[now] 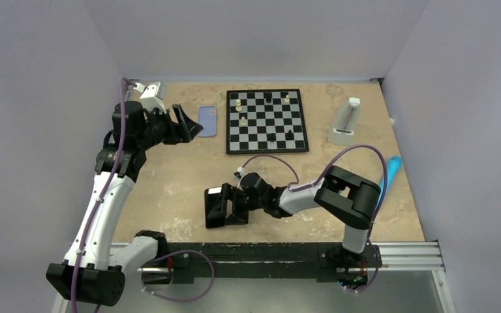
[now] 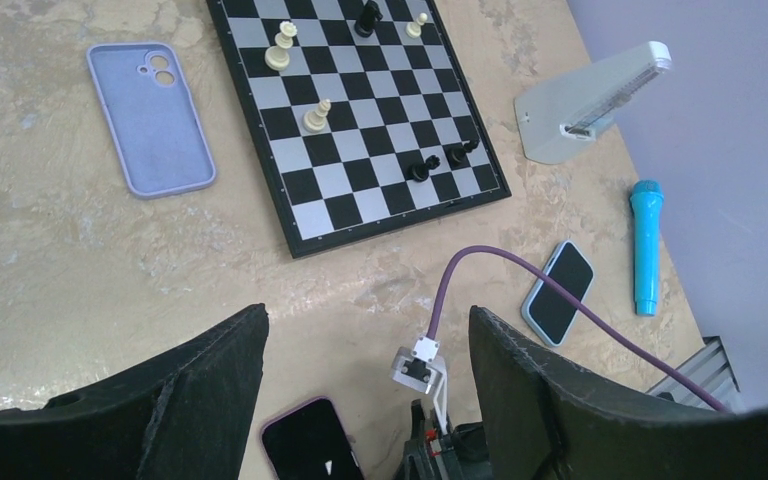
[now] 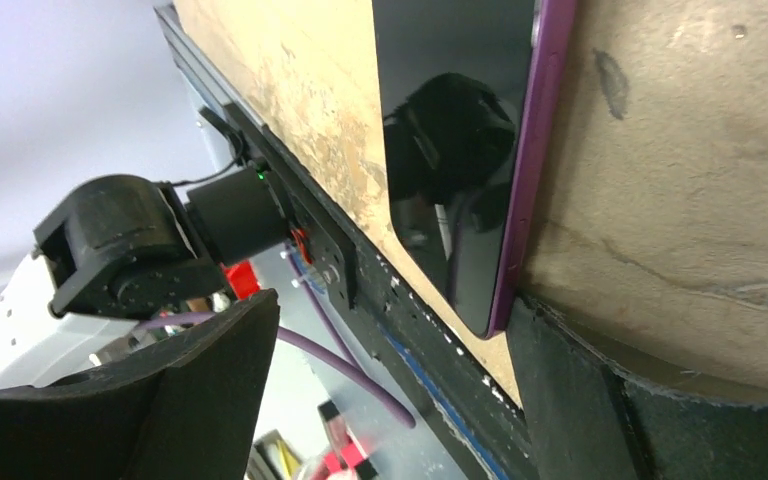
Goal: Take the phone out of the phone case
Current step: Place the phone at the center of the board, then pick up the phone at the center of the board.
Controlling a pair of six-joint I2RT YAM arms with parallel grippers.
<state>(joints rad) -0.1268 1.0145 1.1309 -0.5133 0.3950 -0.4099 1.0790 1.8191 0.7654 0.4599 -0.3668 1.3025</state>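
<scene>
— Well, counts?
— Phone case (image 2: 150,118), one: lilac, empty, flat beside the chessboard (image 2: 355,110). Phones, two: purple-edged phone (image 3: 450,150) flat near the table's near edge, just ahead of the right gripper (image 3: 390,310); pale-rimmed phone (image 2: 560,292) near the blue stick (image 2: 646,245). Chessmen (image 2: 318,115), six: three pale, three black. Metronome (image 2: 590,100), one.
— Pincers?
— Both spread wide, gripping nothing; left gripper (image 2: 365,330) hovers.
— Surface, room?
— Mottled tan table (image 1: 169,189); plain grey walls (image 1: 39,65).

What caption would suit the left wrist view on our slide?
Open left gripper above the table: empty lilac phone case beside the chessboard, dark-screened phone at the bottom edge.
</scene>
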